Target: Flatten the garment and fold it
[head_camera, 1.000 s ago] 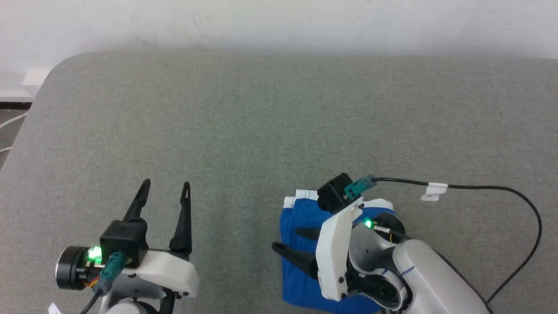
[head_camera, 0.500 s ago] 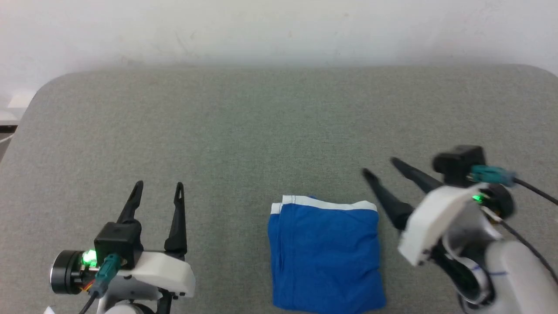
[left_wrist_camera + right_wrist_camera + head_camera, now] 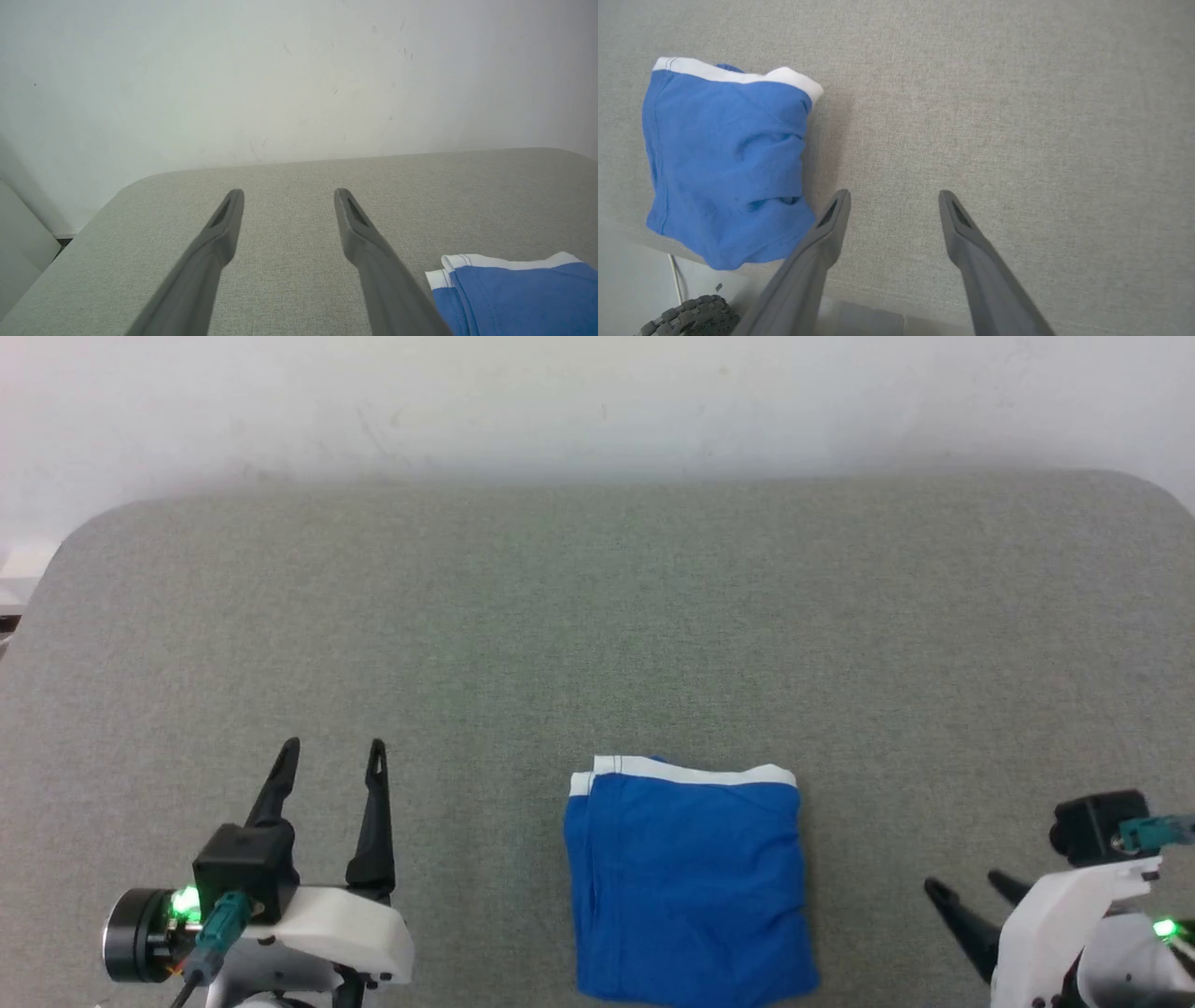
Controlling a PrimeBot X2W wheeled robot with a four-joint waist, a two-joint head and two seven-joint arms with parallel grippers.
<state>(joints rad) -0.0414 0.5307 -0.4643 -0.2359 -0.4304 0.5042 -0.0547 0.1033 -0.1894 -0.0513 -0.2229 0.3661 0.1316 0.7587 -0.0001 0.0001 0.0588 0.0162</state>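
Note:
The garment is a bright blue folded square with white trim along its far edge, lying flat on the grey table near the front edge. It also shows in the left wrist view as the garment at lower right and in the right wrist view as the garment at left. My left gripper stands open at the lower left, well clear of the cloth. My right gripper is open at the lower right, apart from the cloth, with nothing between its fingers.
A white wall rises behind the table. The table's rounded far corners show at left and right. Below the table's front edge in the right wrist view a wheel and a cable are visible.
My right gripper has lifted off the garment and swung out to the right, then back toward the lower right corner. The folded garment stays uncovered. The head camera shifted slightly.

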